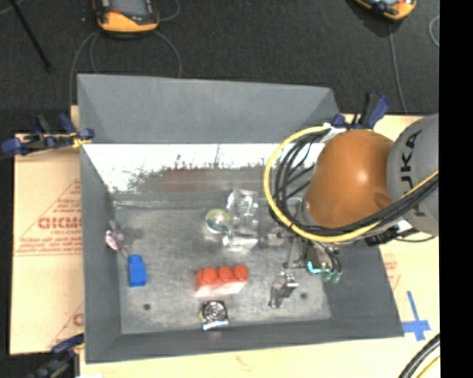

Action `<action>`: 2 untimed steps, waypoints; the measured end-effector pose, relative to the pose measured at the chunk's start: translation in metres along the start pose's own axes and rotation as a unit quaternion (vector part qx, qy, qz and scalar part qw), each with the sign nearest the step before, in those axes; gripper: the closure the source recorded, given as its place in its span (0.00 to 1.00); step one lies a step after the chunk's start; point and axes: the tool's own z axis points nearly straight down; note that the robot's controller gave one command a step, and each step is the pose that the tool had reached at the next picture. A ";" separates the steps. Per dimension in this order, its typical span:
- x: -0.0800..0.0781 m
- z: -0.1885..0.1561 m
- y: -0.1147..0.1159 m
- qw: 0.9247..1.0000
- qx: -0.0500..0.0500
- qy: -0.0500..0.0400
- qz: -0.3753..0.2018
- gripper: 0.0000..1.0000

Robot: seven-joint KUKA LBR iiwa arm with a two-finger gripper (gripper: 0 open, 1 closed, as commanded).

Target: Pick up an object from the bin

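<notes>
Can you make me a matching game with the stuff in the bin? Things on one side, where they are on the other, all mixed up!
Things:
1 blue block
2 orange bumpy piece
3 clear plastic thing
4 round silver thing

Places:
A towards the back, middle
B nearest the front wall
C left side
D middle of the floor

Pairs: 1-C, 2-D, 3-A, 4-B

Floor (236, 37) dark and matte, prob. carpet (can't tell for sure). Orange-and-black device (126, 15) sits on it at the top edge. Thin black cable (178, 57) loops just below and right of the device. Dark rod (33, 38) slants to its left. 2nd similar device (388, 6) well to its right, cut off by the edge. Pale tabletop (355, 368) below, to the left and right of the bin.
</notes>
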 end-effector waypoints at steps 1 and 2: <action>-0.055 0.127 0.048 1.000 0.000 -0.007 -0.029 0.00; -0.058 0.120 0.048 1.000 0.000 -0.012 -0.028 1.00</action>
